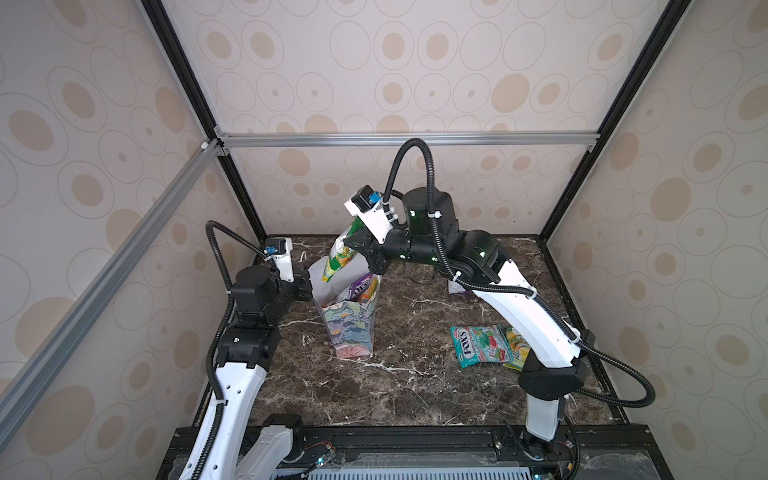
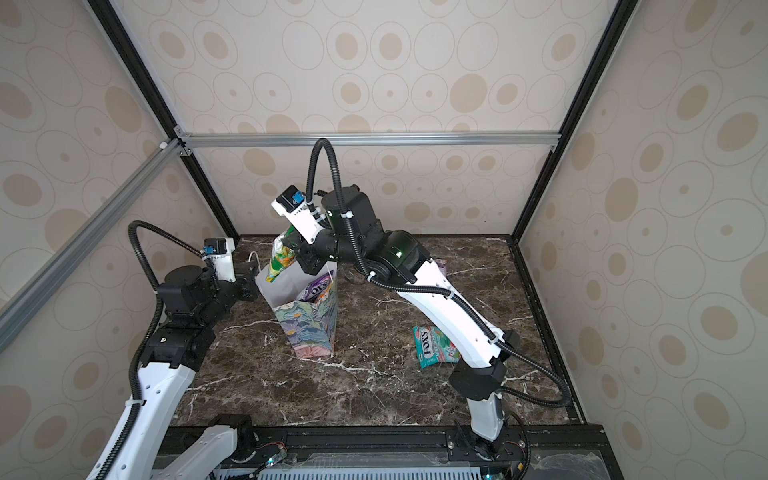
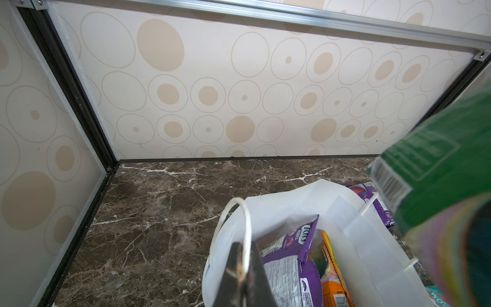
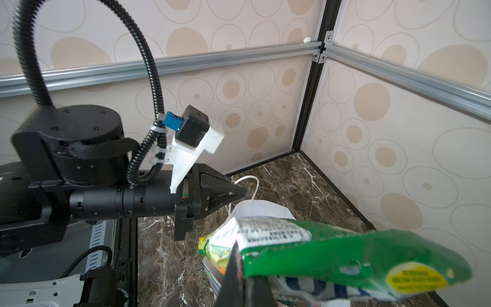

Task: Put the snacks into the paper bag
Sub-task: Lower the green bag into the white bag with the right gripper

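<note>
overall, the paper bag (image 1: 353,328) stood upright on the brown marble-look table (image 1: 407,386), mouth open, matte white inside, pastel floral print outside. left gripper (image 3: 245,279) was clenched on its white cord handle (image 3: 245,220). right gripper (image 4: 243,279) pinched a glossy, crinkled green packet (image 4: 318,252) hanging over the mouth. purple packet (image 3: 292,247) and orange packet (image 3: 332,281) sat inside; a flat teal packet (image 1: 478,345) lay on the table, well apart.

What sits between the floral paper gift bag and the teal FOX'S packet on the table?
Nothing: bare brown marble tabletop between floral paper gift bag and teal FOX'S packet, in both top views.
</note>
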Controlling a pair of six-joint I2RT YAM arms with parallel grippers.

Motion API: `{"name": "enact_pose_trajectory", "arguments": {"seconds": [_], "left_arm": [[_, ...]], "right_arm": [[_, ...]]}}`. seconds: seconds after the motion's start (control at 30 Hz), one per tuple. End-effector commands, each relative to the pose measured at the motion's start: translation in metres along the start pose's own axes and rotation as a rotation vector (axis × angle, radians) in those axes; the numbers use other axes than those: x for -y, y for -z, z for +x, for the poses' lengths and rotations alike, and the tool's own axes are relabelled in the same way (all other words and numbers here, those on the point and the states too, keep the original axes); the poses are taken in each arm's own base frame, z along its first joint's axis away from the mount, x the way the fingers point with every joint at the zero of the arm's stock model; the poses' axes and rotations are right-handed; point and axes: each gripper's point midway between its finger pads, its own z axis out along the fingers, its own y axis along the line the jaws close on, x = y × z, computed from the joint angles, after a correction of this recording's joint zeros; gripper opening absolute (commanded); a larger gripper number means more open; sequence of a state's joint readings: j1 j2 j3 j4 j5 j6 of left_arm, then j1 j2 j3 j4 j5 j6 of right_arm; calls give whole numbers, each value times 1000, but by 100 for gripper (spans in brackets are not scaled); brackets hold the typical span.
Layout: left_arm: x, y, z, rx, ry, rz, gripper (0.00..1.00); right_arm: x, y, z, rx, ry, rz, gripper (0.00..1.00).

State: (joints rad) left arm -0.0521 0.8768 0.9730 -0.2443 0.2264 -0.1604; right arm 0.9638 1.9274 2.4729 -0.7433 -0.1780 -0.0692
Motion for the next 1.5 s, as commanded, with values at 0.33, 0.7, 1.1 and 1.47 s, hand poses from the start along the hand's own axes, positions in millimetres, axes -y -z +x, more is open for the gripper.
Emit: {"name": "enact_pose_trajectory", "arguments": {"seconds": [0.33, 0.7, 1.1, 1.47], "left_arm": [[2, 7, -14, 48, 0, 7, 4], [1, 6, -13, 44, 1, 5, 4], [1, 5, -13, 42, -1, 4, 4], [2, 6, -13, 44, 1, 9, 4]], "right_arm": [[13, -43, 48, -143, 71, 36, 0], [34, -77, 86, -235, 61, 125, 0], [46, -106, 106, -256, 52, 163, 0], [44, -96, 102, -256, 45, 162, 26]]}}
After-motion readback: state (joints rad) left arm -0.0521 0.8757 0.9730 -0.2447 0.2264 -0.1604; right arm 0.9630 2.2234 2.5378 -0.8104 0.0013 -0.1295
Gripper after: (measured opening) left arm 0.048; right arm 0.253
